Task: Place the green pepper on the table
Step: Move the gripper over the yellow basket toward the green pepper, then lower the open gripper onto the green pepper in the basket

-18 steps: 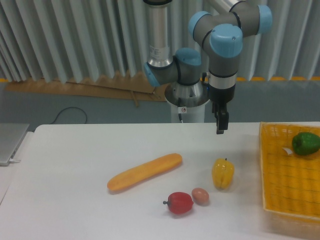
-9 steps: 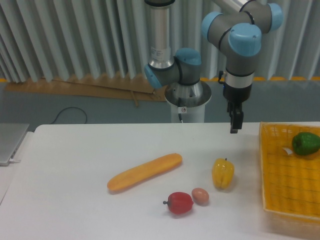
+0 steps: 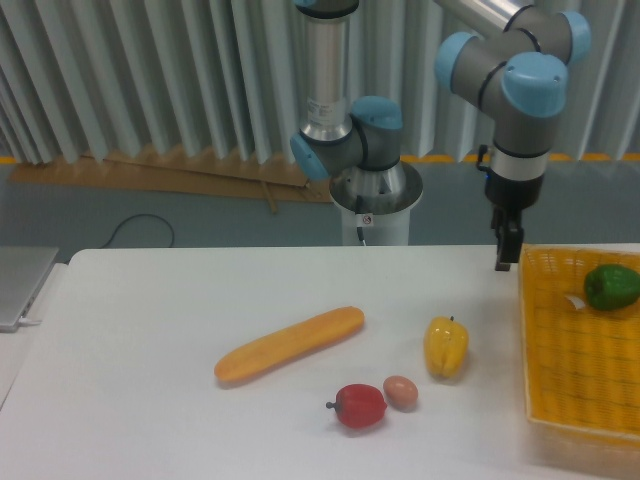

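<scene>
Green pepper (image 3: 611,287) in yellow basket (image 3: 580,400), far right, untouched. Gripper (image 3: 507,247) just left of basket edge, above table (image 3: 150,330), holding nothing; jaws edge-on, possibly closed, cannot tell. Task barely begun: reach, grasp, lift, placing all left.

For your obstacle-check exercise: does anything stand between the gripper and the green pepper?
Only the near wall of the yellow mesh basket. The gripper hangs just outside its left edge, above rim height; the green pepper lies inside, nothing on it.
</scene>
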